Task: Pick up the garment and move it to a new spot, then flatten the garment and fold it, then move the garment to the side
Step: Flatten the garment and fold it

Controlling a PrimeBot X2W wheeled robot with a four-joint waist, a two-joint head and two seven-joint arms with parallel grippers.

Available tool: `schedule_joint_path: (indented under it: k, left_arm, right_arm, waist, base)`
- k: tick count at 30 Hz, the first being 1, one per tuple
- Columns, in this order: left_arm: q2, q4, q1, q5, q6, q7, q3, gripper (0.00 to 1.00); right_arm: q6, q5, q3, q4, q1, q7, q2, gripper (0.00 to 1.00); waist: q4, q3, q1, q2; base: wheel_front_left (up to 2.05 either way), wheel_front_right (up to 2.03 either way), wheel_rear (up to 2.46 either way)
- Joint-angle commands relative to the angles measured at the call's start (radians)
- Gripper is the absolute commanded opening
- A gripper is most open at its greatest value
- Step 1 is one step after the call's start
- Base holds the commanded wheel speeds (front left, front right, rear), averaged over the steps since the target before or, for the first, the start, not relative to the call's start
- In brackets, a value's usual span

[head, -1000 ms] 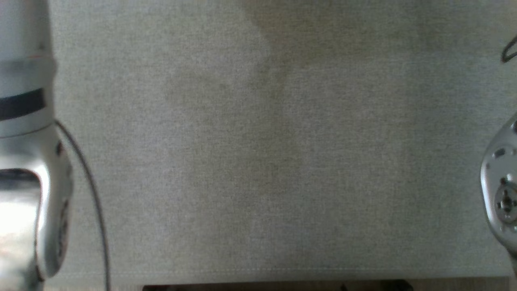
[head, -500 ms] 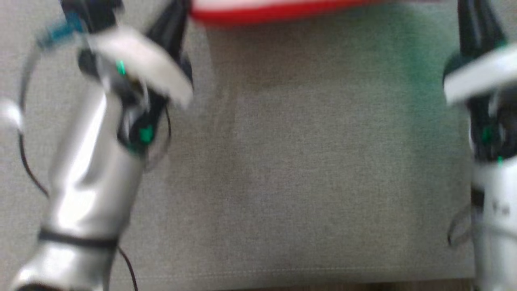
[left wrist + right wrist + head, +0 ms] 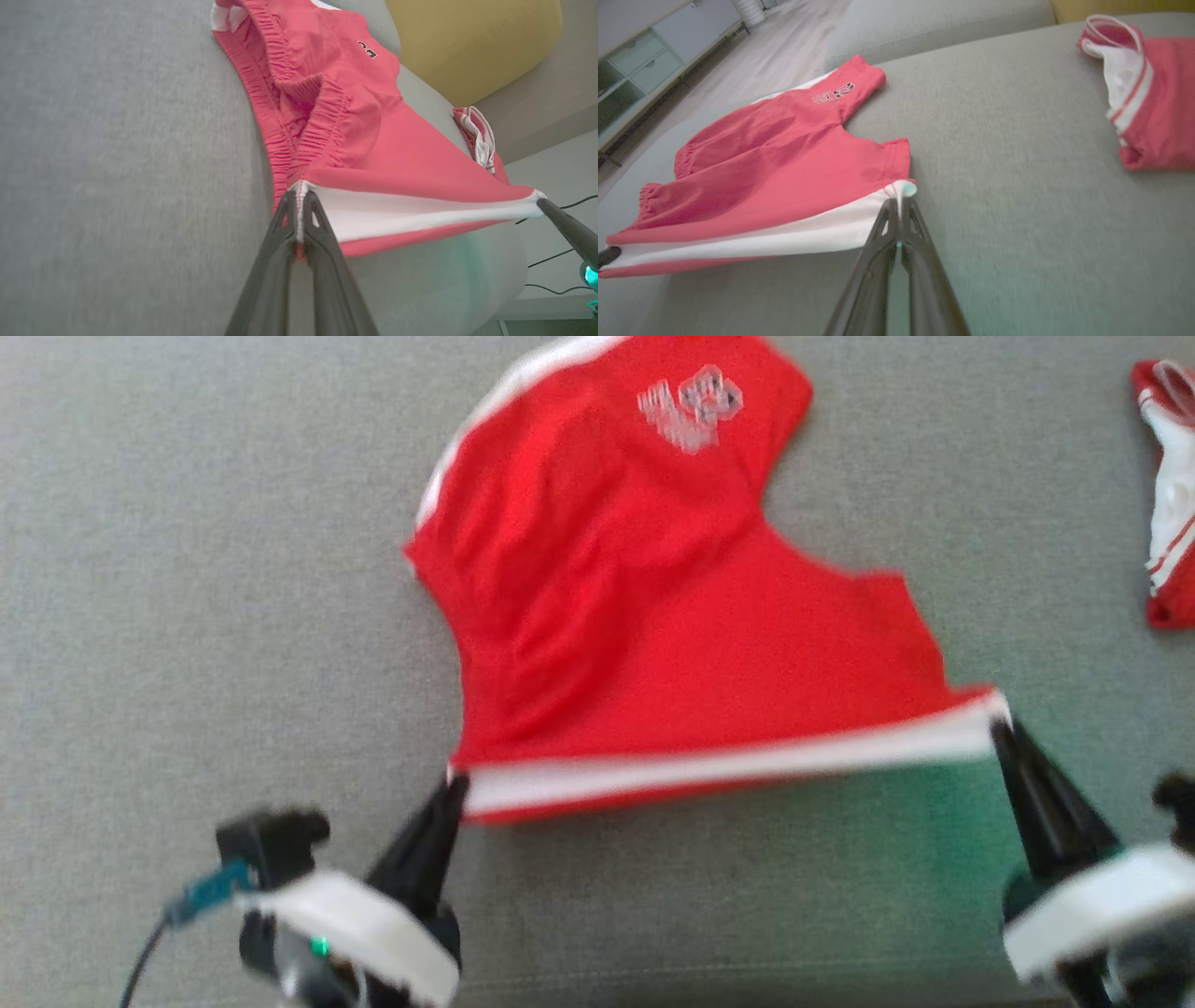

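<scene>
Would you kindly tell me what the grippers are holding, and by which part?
The red shorts, by their white side stripe: left gripper at the waistband corner, right gripper at the hem corner.

Garment [image 3: 653, 616] on cushion [image 3: 187, 569]; cloth bundle [image 3: 1167, 495] far right.

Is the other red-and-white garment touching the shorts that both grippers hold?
No, the other garment lies apart from the shorts, with bare grey cushion between them.

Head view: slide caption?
The left gripper and right gripper pinch the red shorts by the white-striped edge on a grey couch.
</scene>
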Motion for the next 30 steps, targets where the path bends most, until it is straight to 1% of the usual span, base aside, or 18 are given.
schedule_joint_path:
  k: [1, 3, 6, 8, 11, 14, 18, 21, 25, 26, 27, 30]
  left_arm:
    - [0.022, -0.074, 0.022, -0.006, 0.018, 0.005, 0.038, 0.00]
    - [0.026, -0.134, 0.074, -0.012, 0.035, 0.022, 0.028, 0.00]
    - [0.015, -0.211, 0.102, -0.025, 0.054, 0.039, 0.016, 0.00]
    - [-0.004, -0.241, 0.086, -0.048, 0.056, 0.056, 0.009, 0.00]
    - [-0.028, -0.255, 0.012, -0.068, 0.056, 0.093, 0.000, 0.00]
    - [-0.050, -0.238, -0.085, -0.084, 0.058, 0.130, 0.000, 0.00]
    - [-0.082, -0.217, -0.191, -0.122, 0.079, 0.187, 0.011, 0.00]
    - [-0.114, -0.180, -0.283, -0.169, 0.094, 0.236, 0.014, 0.00]
    - [-0.140, -0.075, -0.449, -0.164, 0.106, 0.259, 0.004, 0.00]
    - [-0.147, -0.036, -0.483, -0.166, 0.106, 0.259, -0.004, 0.00]
    - [-0.147, -0.036, -0.483, -0.166, 0.106, 0.259, -0.004, 0.00]
    - [-0.161, 0.076, -0.571, -0.164, 0.115, 0.235, -0.022, 0.00]
  right_arm:
    - [-0.001, -0.005, -0.001, -0.075, 0.028, 0.011, -0.011, 0.00]
    - [-0.001, 0.002, -0.022, -0.123, 0.068, 0.026, -0.005, 0.00]
    - [-0.001, 0.007, -0.056, -0.166, 0.048, 0.045, -0.012, 0.00]
    - [-0.001, 0.015, -0.064, -0.168, -0.012, 0.063, -0.025, 0.00]
    - [-0.001, 0.021, -0.059, -0.137, -0.146, 0.106, -0.058, 0.00]
    - [-0.001, 0.029, -0.042, -0.056, -0.302, 0.149, -0.085, 0.00]
    - [-0.001, 0.015, 0.001, 0.088, -0.505, 0.184, -0.118, 0.00]
    - [-0.001, 0.004, 0.023, 0.195, -0.633, 0.190, -0.144, 0.00]
    - [-0.001, -0.020, 0.056, 0.322, -0.786, 0.175, -0.183, 0.00]
    - [-0.001, -0.017, 0.061, 0.361, -0.811, 0.163, -0.183, 0.00]
    - [-0.001, -0.017, 0.061, 0.361, -0.811, 0.163, -0.183, 0.00]
    - [-0.001, -0.040, 0.090, 0.466, -0.875, 0.118, -0.198, 0.00]
  waist:
    - [0.005, -0.006, 0.0002, -0.0001]
    - [0.015, -0.007, 0.0002, -0.0001]
    - [0.036, 0.002, 0.0002, -0.0001]
    - [0.055, 0.011, 0.0002, -0.0001]
    - [0.098, 0.029, 0.0002, -0.0001]
    - [0.138, 0.040, 0.0002, -0.0001]
    - [0.181, 0.068, 0.0002, -0.0001]
    - [0.230, 0.105, 0.0002, -0.0001]
    - [0.285, 0.167, 0.0002, -0.0001]
    - [0.296, 0.169, 0.0002, -0.0001]
    - [0.296, 0.169, 0.0002, -0.0001]
    - [0.319, 0.174, 0.0002, -0.0001]
  base:
    - [0.00, 0.00, 0.00]
    - [0.00, 0.00, 0.00]
    - [0.00, 0.00, 0.00]
    - [0.00, 0.00, 0.00]
    - [0.00, 0.00, 0.00]
    - [0.00, 0.00, 0.00]
    - [0.00, 0.00, 0.00]
    - [0.00, 0.00, 0.00]
    - [0.00, 0.00, 0.00]
    - [0.00, 0.00, 0.00]
    - [0.00, 0.00, 0.00]
    - [0.00, 0.00, 0.00]
